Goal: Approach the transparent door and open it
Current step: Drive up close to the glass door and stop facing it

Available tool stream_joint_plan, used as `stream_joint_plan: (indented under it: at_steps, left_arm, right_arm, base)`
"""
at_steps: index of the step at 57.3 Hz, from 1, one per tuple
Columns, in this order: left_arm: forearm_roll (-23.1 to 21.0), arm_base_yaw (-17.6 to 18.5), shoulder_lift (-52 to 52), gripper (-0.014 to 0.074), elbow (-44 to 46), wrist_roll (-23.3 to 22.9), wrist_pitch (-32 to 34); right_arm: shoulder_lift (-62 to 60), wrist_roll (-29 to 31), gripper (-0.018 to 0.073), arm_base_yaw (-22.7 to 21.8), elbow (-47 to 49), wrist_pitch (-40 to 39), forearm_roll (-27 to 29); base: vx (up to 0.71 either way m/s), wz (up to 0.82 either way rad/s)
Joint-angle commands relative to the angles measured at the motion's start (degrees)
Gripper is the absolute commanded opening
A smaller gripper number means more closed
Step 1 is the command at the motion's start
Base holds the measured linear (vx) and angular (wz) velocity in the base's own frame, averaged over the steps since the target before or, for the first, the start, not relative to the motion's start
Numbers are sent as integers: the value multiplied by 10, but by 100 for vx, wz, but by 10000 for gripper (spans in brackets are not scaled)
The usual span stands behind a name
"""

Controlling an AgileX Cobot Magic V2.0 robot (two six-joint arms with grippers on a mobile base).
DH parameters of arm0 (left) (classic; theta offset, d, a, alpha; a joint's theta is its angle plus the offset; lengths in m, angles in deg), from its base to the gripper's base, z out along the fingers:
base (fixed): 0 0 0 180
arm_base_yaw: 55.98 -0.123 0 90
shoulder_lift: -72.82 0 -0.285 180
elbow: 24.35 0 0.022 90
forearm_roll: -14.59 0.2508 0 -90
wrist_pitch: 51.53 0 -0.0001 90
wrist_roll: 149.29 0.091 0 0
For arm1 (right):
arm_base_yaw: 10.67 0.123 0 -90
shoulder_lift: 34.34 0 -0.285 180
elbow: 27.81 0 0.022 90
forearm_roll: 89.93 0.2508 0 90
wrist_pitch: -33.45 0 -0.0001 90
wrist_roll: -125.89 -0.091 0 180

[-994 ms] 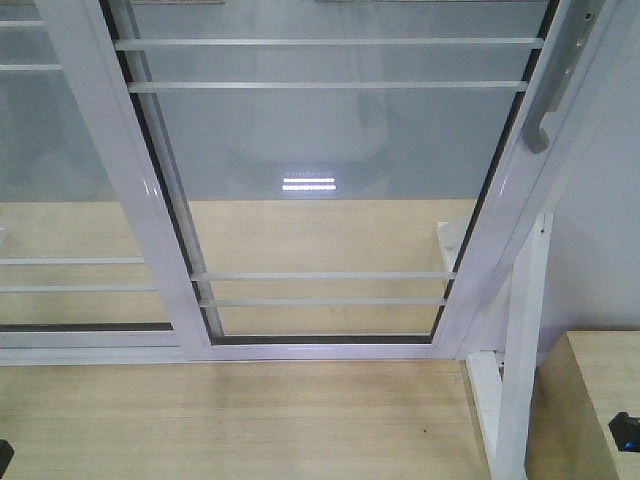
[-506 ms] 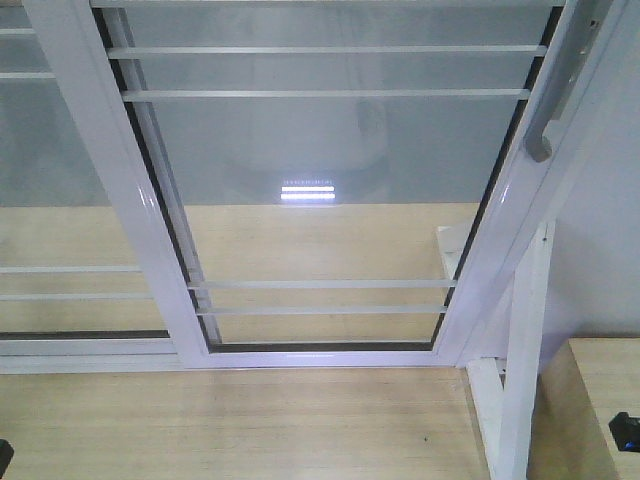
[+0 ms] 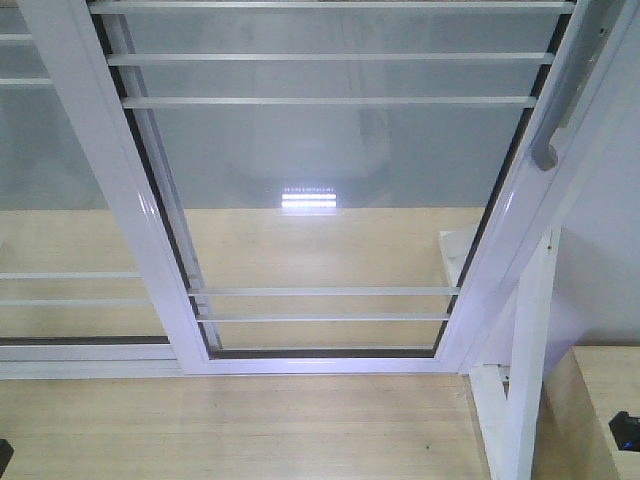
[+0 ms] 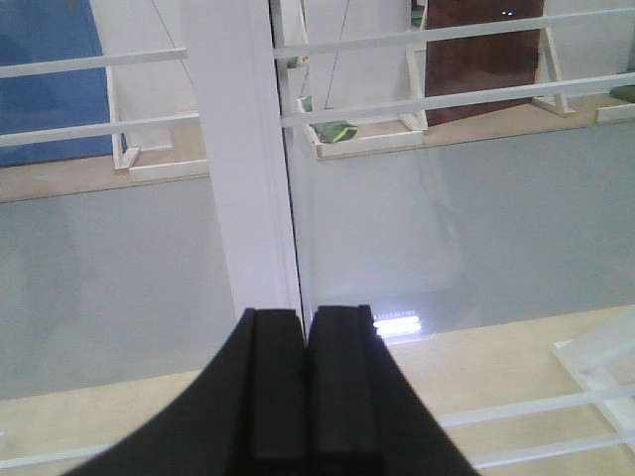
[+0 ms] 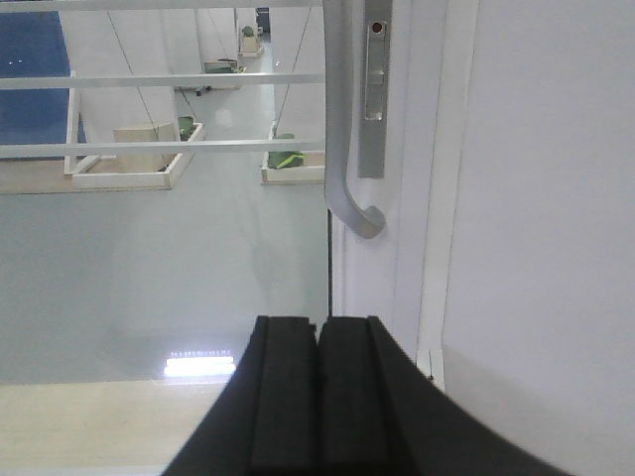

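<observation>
The transparent door (image 3: 330,160) fills the front view: clear glass in a white frame with thin white horizontal bars. Its curved grey pull handle (image 3: 556,120) is on the right stile. In the right wrist view the handle (image 5: 342,139) hangs just above and ahead of my right gripper (image 5: 319,322), which is shut and empty. My left gripper (image 4: 306,312) is shut and empty, facing the door's left white stile (image 4: 238,149). Neither gripper touches the door.
A second white-framed glass panel (image 3: 50,180) without a handle stands to the left. A white wall (image 3: 610,230) and a white support post (image 3: 525,370) stand to the right. A wooden surface with a black device (image 3: 625,430) is at the lower right.
The door frame and its bars have shifted down and look slightly larger in the front view: the base has moved closer to the door. The grippers do not appear in the earlier frames.
</observation>
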State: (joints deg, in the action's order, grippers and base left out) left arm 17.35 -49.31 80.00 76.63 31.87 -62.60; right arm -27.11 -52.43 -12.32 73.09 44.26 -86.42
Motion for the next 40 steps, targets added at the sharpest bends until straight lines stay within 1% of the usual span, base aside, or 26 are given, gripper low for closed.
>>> stream_joint_plan:
  at_steps: [1, 40]
  left_arm:
    - [-1, -1, 4, -3, -7, -1, 43]
    - [-1, -1, 3, -3, -7, -1, 44]
  right_arm:
    - [5, 4, -1, -2, 0, -44, -1]
    - [5, 4, -1, 6, 0, -44, -1]
  base:
    - [-1, -1]
    - [0, 0]
